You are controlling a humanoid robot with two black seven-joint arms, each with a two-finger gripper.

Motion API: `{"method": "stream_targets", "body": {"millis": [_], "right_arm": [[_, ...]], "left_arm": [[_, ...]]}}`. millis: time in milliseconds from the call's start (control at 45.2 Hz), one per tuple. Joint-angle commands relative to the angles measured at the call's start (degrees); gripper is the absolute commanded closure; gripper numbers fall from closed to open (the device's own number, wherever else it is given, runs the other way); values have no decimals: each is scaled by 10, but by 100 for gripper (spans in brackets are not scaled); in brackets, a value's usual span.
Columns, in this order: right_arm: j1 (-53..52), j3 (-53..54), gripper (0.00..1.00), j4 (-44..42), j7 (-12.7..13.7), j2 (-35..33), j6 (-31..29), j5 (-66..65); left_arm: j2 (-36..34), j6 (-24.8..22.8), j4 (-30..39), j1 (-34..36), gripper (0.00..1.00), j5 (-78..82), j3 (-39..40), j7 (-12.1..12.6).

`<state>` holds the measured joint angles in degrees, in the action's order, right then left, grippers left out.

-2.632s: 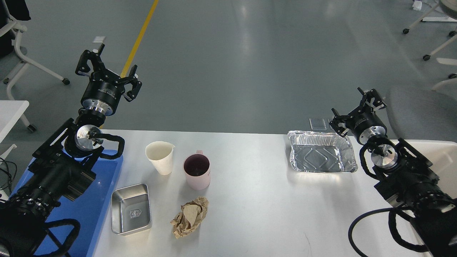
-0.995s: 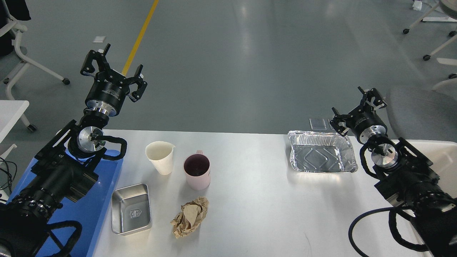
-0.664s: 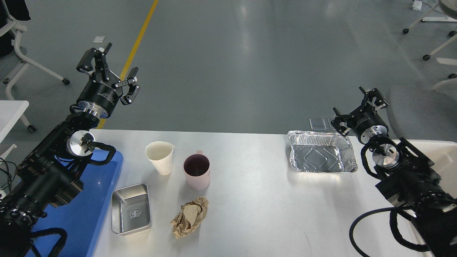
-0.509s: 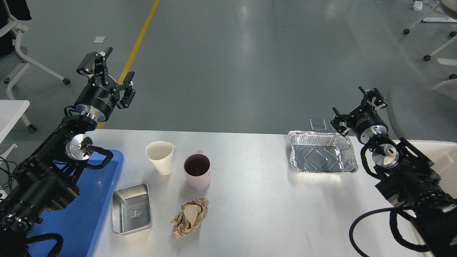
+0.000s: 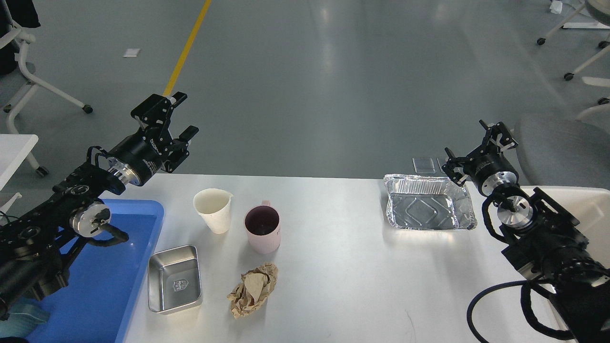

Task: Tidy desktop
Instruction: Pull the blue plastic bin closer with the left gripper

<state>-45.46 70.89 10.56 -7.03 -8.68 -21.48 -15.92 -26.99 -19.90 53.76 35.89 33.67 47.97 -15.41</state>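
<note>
The white desktop spans the view. On it stand a white paper cup, a pink mug, a small steel tray, a crumpled brown paper ball and a foil tray. My left gripper is open and empty, raised above the table's far left edge, up and left of the paper cup. My right gripper is open and empty, just past the foil tray's far right corner.
A blue plastic tray lies at the left under my left arm. A cream-white bin sits at the right behind my right arm. Chairs and a yellow floor line lie beyond the table.
My left gripper has swung right and downward, pointing almost level toward the floor beyond the table, and its arm has dropped lower over the blue tray. The right arm has barely moved.
</note>
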Motion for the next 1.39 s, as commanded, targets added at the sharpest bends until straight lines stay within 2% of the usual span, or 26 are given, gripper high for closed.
{"method": "stream_targets", "body": {"millis": [0, 155, 354, 398, 509, 553, 597, 686, 730, 774, 885, 1017, 1084, 1239, 1371], "right_arm": [[3, -1, 0, 2, 0, 1, 0, 0], [5, 0, 0, 5, 0, 1, 0, 0], [6, 0, 0, 11, 0, 1, 0, 0], [6, 0, 0, 12, 0, 2, 0, 0], [6, 0, 0, 16, 0, 3, 0, 0], [8, 0, 0, 22, 0, 2, 0, 0], [16, 0, 0, 30, 0, 2, 0, 0], [19, 0, 0, 35, 0, 2, 0, 0], [20, 0, 0, 37, 0, 2, 0, 0], [20, 0, 0, 37, 0, 2, 0, 0], [21, 0, 0, 37, 0, 3, 0, 0], [22, 0, 0, 38, 0, 6, 0, 0], [23, 0, 0, 45, 0, 8, 1, 0], [24, 0, 0, 51, 0, 8, 2, 0], [27, 0, 0, 51, 0, 8, 2, 0]], "left_arm": [[-49, -47, 28, -9, 12, 1, -31, -1], [-142, -34, 99, -26, 13, 2, -46, -2], [-243, 65, 190, -37, 15, 2, -98, -8], [-255, 95, 207, -50, 15, 3, -106, -26], [-274, 201, 252, -76, 15, 18, -151, -107], [-300, 231, 269, -79, 16, 36, -168, -143], [-332, 243, 289, -79, 20, 68, -187, -166], [-364, 232, 318, -79, 19, 88, -189, -143], [-377, 220, 322, -79, 14, 88, -190, -123], [-394, 203, 324, -79, 14, 88, -184, -109], [-431, 151, 321, -68, 13, 91, -177, -83], [-475, 62, 320, -35, 14, 95, -154, -25], [-494, 24, 319, -6, 15, 96, -153, -9], [-505, -1, 314, 18, 16, 136, -157, 3], [-530, -50, 321, 19, 16, 156, -156, 62]]}}
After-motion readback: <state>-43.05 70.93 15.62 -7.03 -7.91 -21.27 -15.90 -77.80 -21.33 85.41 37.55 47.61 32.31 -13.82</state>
